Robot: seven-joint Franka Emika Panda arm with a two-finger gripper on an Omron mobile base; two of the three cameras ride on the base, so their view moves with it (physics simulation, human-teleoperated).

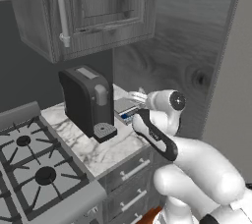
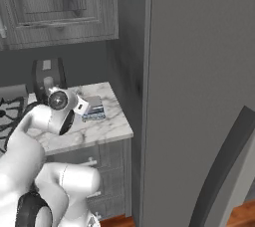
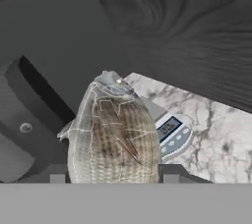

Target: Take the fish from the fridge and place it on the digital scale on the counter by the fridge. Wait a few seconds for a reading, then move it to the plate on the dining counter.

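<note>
- While clenched on the fish [image 3: 115, 134], hangs the pincer [image 3: 114, 178] close over the digital scale [image 3: 170, 132], gripping the silvery body by both flanks with the far end pointing away from the hand.
- Cannot tell whether the fish already touches the scale or sits just above it.
- Counts as done, by the look of it: taking the fish out of the fridge [image 2: 199, 71] and bringing it to the tabletop [image 1: 98, 152].
- Leaves, as a judgement: setting the fish flat on the scale, letting go, pausing for a reading, gripping again, then carrying it to the plate on the dining counter. Roughly a third of the way through.
- Starts at far left with a gas stove [image 1: 29, 164], black grates and round burners, butted against the tabletop.
- Continues with veined white-grey marble over grey wood drawers with silver bar handles.
- Finds next a tall black coffee machine [image 1: 88, 101] standing upright on the marble, just beside the scale.
- Places the scale itself flat near the right end of the marble, blue-and-white strip facing the front edge.
- Passes overhead a grey wood wall cabinet [image 1: 103, 12].
- Meets then a dark wood-grain side panel [image 1: 182, 46], closing off the tabletop's right end.
- Ends at far right with the fridge's tall grey bulk and its long dark handle [image 2: 224, 166].
</note>
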